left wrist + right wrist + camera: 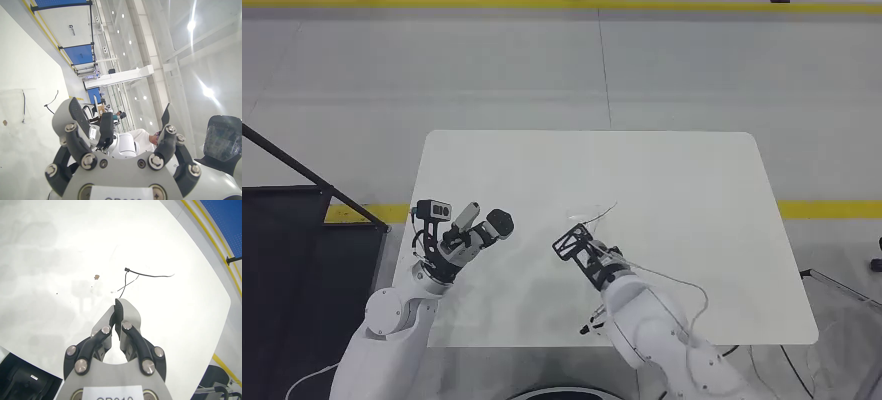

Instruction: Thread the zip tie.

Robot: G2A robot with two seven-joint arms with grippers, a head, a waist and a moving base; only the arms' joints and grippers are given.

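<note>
zip tie [149, 275] end, pinched in right gripper [117, 302]

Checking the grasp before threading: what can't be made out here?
Right wrist view: whether the end of the zip tie sits inside the shut right gripper; its fingertips hide that.
Top view: the tie's head slot, too small.

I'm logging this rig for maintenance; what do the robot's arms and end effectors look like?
The left arm and right arm are white and rounded. The left end effector and right end effector match: grey plate, black link bars, silver bolts, grey fingers, black ribbed pads, white label. A thin cable trails beside the right arm.
</note>
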